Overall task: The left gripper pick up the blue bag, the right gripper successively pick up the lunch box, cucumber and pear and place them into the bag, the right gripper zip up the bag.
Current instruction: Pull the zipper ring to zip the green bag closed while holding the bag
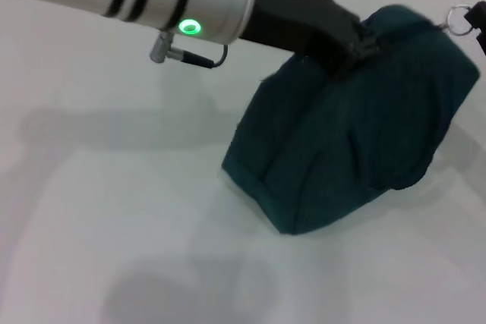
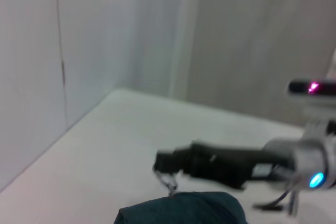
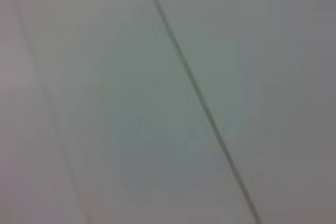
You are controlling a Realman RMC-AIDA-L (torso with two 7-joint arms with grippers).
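The blue bag (image 1: 357, 134) stands tilted on the white table, and its top edge shows in the left wrist view (image 2: 184, 209). My left gripper (image 1: 351, 45) reaches across from the upper left and is shut on the bag's top. At the far right edge, my right gripper (image 1: 477, 19) pinches the silver ring zipper pull (image 1: 458, 16). The left wrist view shows the same: the right gripper (image 2: 164, 164) with the zipper pull (image 2: 170, 183) hanging at its tip just above the bag. The lunch box, cucumber and pear are out of view.
The white table (image 1: 114, 210) spreads out to the left of and in front of the bag. White wall panels (image 2: 105, 40) rise behind the table. The right wrist view shows only a pale wall (image 3: 131, 103) with a seam.
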